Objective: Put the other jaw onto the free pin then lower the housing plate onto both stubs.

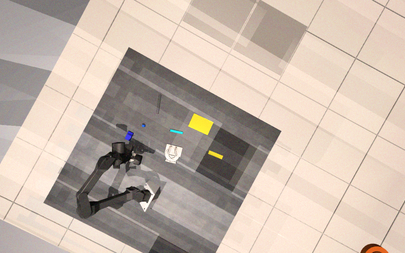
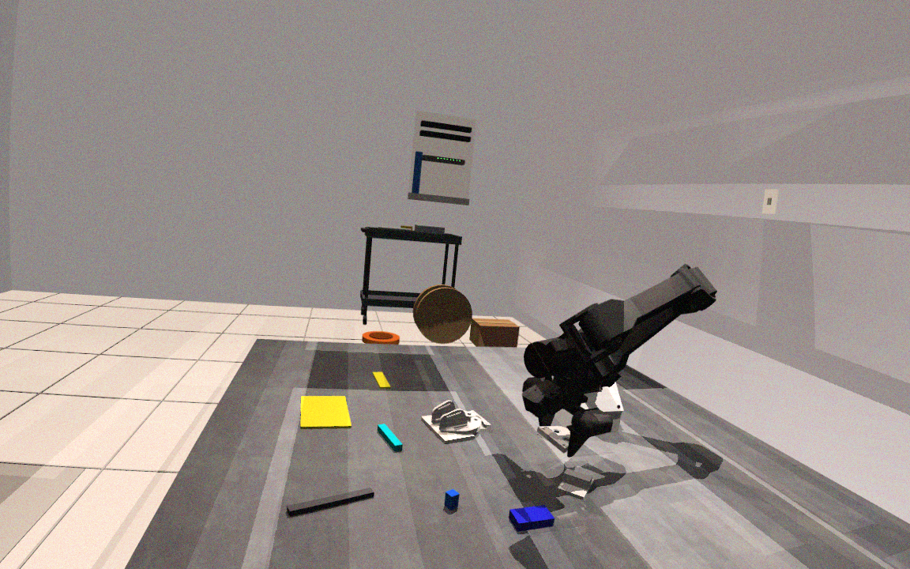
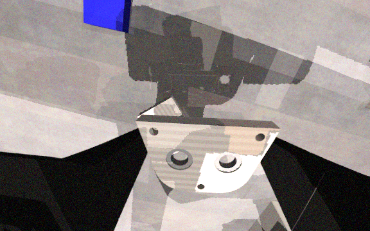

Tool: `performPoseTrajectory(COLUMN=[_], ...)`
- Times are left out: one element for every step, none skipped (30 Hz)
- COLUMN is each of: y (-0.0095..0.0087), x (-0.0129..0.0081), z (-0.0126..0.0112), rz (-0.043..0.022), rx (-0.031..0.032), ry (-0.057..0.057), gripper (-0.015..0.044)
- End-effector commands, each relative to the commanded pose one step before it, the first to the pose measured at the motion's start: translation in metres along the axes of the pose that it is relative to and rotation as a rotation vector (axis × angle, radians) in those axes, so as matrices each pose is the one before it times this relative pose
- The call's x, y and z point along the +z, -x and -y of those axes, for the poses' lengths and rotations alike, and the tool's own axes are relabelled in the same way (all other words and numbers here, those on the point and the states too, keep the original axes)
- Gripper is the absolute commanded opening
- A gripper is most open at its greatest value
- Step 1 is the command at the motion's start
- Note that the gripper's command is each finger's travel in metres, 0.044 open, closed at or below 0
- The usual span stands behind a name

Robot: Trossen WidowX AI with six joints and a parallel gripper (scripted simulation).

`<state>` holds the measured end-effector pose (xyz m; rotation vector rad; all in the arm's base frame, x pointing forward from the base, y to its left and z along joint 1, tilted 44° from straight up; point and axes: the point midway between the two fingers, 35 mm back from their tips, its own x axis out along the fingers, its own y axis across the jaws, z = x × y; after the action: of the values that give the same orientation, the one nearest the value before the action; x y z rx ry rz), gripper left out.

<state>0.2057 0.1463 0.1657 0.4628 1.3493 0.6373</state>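
My gripper (image 1: 127, 162) (image 2: 558, 433) (image 3: 202, 133) is shut on the white housing plate (image 2: 551, 431) (image 3: 185, 141), which has two large holes and three small ones. The plate is held tilted, above a small white stand (image 2: 576, 482) (image 3: 167, 108) on the table. The white gripper assembly (image 1: 173, 153) (image 2: 455, 423) stands on its base away from my hand, at the right edge of the wrist view. Its two jaws stand up from the base. Which jaw sits on its pin, and whether the teeth mesh, is too small to tell.
A blue block (image 1: 129, 135) (image 2: 531, 517) (image 3: 105, 13) lies near my hand. A small blue cube (image 1: 143, 125) (image 2: 451, 499), black bar (image 1: 158, 103) (image 2: 331, 501), cyan bar (image 1: 176, 131) (image 2: 389, 437), yellow sheet (image 1: 200, 123) (image 2: 325, 412) and yellow bar (image 1: 215, 154) (image 2: 381, 379) lie farther off.
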Motion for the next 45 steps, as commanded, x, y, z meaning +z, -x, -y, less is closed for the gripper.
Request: performPoseTrajectory(y=[-0.00028, -0.00026, -0.00025, -0.00025, -0.00025, -0.00024, -0.00024, -0.00023, -0.00023, -0.00023, -0.00022, -0.00022, -0.00022, -0.00021, -0.00021, -0.00020, -0.00020, -0.00020, -0.00019, -0.00019, -0.00019, -0.00018, -0.00018, -0.00017, -0.00017, -0.00017, -0.00016, -0.00016, -0.00016, -0.00015, -0.00015, -0.00015, -0.00014, -0.00014, -0.00014, -0.00013, -0.00013, -0.00013, -0.00012, -0.00012, -0.00012, -0.00011, -0.00011, -0.00011, -0.00011], x=[0.00629, 0.00147, 0.00150, 0.00153, 0.00157, 0.00160, 0.00163, 0.00167, 0.00170, 0.00173, 0.00176, 0.00179, 0.00182, 0.00185, 0.00188, 0.00191, 0.00193, 0.00196, 0.00198, 0.00201, 0.00203, 0.00206, 0.00208, 0.00210, 0.00212, 0.00215, 0.00217, 0.00218, 0.00220, 0.00222, 0.00224, 0.00225, 0.00227, 0.00228, 0.00230, 0.00231, 0.00232, 0.00233, 0.00234, 0.00235, 0.00236, 0.00237, 0.00238, 0.00238, 0.00239], z=[0.00670, 0.00178, 0.00176, 0.00173, 0.00170, 0.00168, 0.00165, 0.00162, 0.00159, 0.00156, 0.00153, 0.00150, 0.00147, 0.00144, 0.00140, 0.00137, 0.00134, 0.00130, 0.00127, 0.00123, 0.00119, 0.00116, 0.00112, 0.00108, 0.00104, 0.00100, 0.00097, 0.00093, 0.00089, 0.00085, 0.00081, 0.00076, 0.00072, 0.00068, 0.00064, 0.00060, 0.00056, 0.00051, 0.00047, 0.00043, 0.00038, 0.00034, 0.00030, 0.00025, 0.00021], rz=[0.00358, -0.00015, -0.00012, -0.00009, -0.00006, -0.00004, -0.00001, 0.00001, 0.00003, 0.00005, 0.00007, 0.00009, 0.00010, 0.00012, 0.00013, 0.00014, 0.00015, 0.00016, 0.00016, 0.00017, 0.00017, 0.00017, 0.00017, 0.00017, 0.00017, 0.00017, 0.00016, 0.00015, 0.00015, 0.00014, 0.00013, 0.00012, 0.00010, 0.00009, 0.00008, 0.00006, 0.00004, 0.00003, 0.00001, -0.00001, -0.00003, -0.00006, -0.00008, -0.00010, -0.00013], rx=[-0.00353, -0.00177, -0.00174, -0.00170, -0.00167, -0.00163, -0.00160, -0.00156, -0.00152, -0.00148, -0.00145, -0.00141, -0.00137, -0.00133, -0.00130, -0.00126, -0.00122, -0.00118, -0.00115, -0.00111, -0.00107, -0.00104, -0.00100, -0.00096, -0.00093, -0.00089, -0.00086, -0.00082, -0.00079, -0.00076, -0.00073, -0.00070, -0.00067, -0.00064, -0.00061, -0.00058, -0.00055, -0.00053, -0.00050, -0.00048, -0.00045, -0.00043, -0.00041, -0.00039, -0.00037], ry=[-0.1057, -0.0271, -0.0271, -0.0271, -0.0271, -0.0271, -0.0271, -0.0271, -0.0271, -0.0271, -0.0271, -0.0271, -0.0271, -0.0271, -0.0272, -0.0272, -0.0272, -0.0272, -0.0272, -0.0272, -0.0272, -0.0272, -0.0272, -0.0272, -0.0272, -0.0272, -0.0272, -0.0272, -0.0272, -0.0272, -0.0272, -0.0272, -0.0272, -0.0272, -0.0273, -0.0273, -0.0273, -0.0273, -0.0273, -0.0273, -0.0273, -0.0273, -0.0273, -0.0273, -0.0273], gripper=[0.0351, 0.0351, 0.0351, 0.0351, 0.0351, 0.0351, 0.0351, 0.0351, 0.0351, 0.0351, 0.0351, 0.0351, 0.0351, 0.0351, 0.0351, 0.0351, 0.0351, 0.0351, 0.0351, 0.0351, 0.0351, 0.0351, 0.0351, 0.0351, 0.0351, 0.0351, 0.0351, 0.0351, 0.0351, 0.0351, 0.0351, 0.0351, 0.0351, 0.0351, 0.0351, 0.0351, 0.0351, 0.0351, 0.0351, 0.0351, 0.0351, 0.0351, 0.0351, 0.0351, 0.0351])
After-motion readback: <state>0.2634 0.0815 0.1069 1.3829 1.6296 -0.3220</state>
